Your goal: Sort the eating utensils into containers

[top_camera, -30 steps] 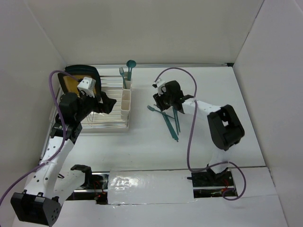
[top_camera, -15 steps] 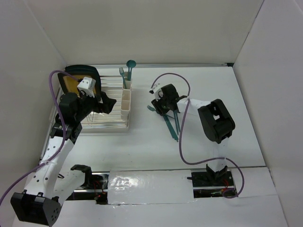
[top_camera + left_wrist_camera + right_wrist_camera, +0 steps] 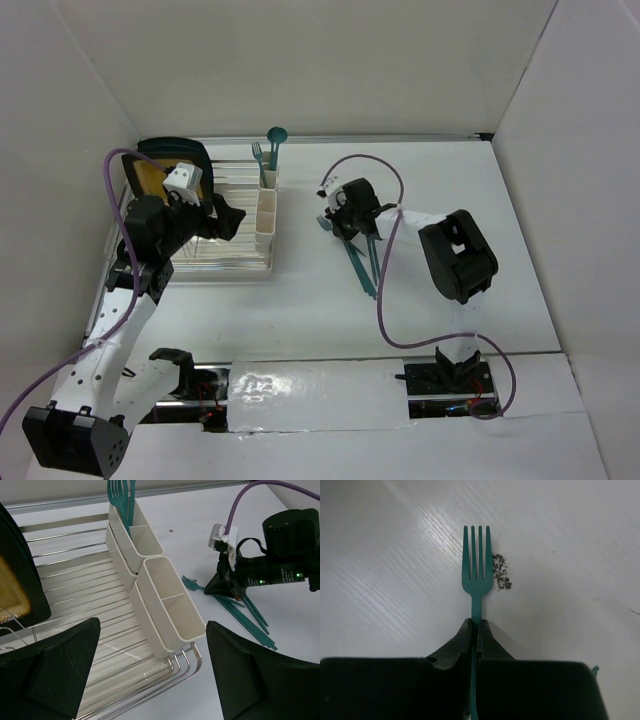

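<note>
Grasp made: right gripper (image 3: 479,630) clamped tight on slim teal-green plastic fork (image 3: 477,565).
Lift straight up before swinging toward the cream-white rectangular plastic cups (image 3: 150,615); left gripper (image 3: 152,655) gapes wide, empty.

The left arm (image 3: 110,330) and right arm (image 3: 455,262) had white links and bulky black joint housings, each trailing a purple cable (image 3: 386,300). The left pincer (image 3: 152,630) had broad matte-black fingers (image 3: 245,672); the right pincer (image 3: 477,627) bore tiny green lights (image 3: 260,581), perhaps status LEDs.

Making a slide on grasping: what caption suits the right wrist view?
Right gripper shut on a fork by its handle, tines pointing ahead, white table beneath.
</note>
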Controlling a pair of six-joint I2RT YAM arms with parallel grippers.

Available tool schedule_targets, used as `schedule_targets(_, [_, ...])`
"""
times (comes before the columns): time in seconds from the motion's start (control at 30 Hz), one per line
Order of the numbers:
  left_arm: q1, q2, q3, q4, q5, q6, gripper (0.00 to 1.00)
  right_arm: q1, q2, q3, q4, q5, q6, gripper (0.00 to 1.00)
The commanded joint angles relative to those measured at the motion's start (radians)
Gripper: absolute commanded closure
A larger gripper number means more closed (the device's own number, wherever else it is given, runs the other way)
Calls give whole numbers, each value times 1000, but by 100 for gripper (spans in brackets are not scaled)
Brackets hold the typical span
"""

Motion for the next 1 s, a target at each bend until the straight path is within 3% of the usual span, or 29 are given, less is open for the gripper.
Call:
schedule_targets(0.0, [6,-3,-1,43,-13,22,0,-37,-126,1,58,-36,91,100])
schedule_targets(0.2, [6,-4,5,32,-89,9,0,-75,-327,68,174,-178,298,100])
schedule_targets(0.4, [6,-29,-9,43,-117,4,0,-75,-459,42,595,-237,542,100])
schedule_targets(0.43, [6,-26,-9,46,-108,4,0,-72,-462,42,727,-256,565,100])
schedule_targets(0.67, [4,-17,-6,45,-102,4,0,-45,-309,54,1155,-280,841,100])
schedule_targets(0.97, [4,-30,-12,52,-99,15,0,52,-35,274,1231,-332,786,100])
